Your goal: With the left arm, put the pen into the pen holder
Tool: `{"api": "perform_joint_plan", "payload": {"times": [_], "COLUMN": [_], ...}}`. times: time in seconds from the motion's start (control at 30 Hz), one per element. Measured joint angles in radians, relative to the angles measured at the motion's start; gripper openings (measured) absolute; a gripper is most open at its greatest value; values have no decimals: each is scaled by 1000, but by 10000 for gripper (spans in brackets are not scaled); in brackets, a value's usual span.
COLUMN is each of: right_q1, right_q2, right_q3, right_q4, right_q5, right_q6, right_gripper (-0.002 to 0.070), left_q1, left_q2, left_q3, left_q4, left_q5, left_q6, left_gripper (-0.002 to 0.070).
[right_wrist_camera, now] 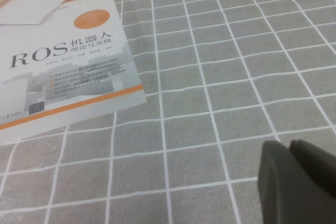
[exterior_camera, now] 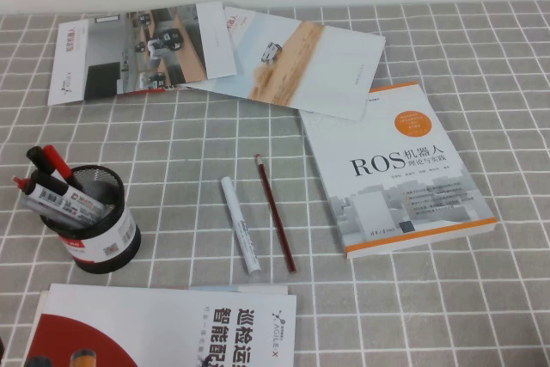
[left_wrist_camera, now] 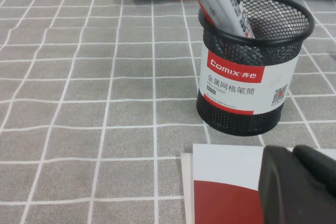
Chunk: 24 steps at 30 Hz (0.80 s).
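Lying on open cloth, pen (exterior_camera: 240, 225), left gripper (left_wrist_camera: 294, 184) and right gripper (right_wrist_camera: 294, 179) low.

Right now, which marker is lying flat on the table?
The short white marker beside the thin red pencil; the grey markers stand in the black mesh cup.

White pen (exterior_camera: 239, 224), black mesh pen holder (exterior_camera: 96, 231) with red-white label, grey white-gridded tablecloth (exterior_camera: 447, 315).

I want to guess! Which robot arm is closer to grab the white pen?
Probably the left. The left gripper sits beside the pen holder, nearer the white pen. The right gripper is to the right of the ROS book.
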<state>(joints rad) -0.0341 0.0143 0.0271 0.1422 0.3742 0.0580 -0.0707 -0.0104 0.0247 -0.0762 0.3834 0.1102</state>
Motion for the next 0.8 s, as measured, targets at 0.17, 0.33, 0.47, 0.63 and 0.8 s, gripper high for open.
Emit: {"api": "perform_joint_plan", "payload": {"times": [0.17,0.33,0.47,0.63,0.8], "right_q1": [0,0,0,0,0], "right_q2": [0,0,0,0,0], "right_q3": [0,0,0,0,0], "right_q4": [0,0,0,0,0], "right_q5": [0,0,0,0,0], "right_q6": [0,0,0,0,0], "right_gripper": [-15,-15,-15,-15,-15], "left_q1": [0,0,0,0,0], "left_q2": [0,0,0,0,0], "left_q3": [0,0,0,0,0], "left_q4": [0,0,1,1,1], "left_q5": [0,0,0,-5,-12], "left_q6": [0,2,6,9,9], "left_gripper": [-3,-3,-3,-3,-3]}}
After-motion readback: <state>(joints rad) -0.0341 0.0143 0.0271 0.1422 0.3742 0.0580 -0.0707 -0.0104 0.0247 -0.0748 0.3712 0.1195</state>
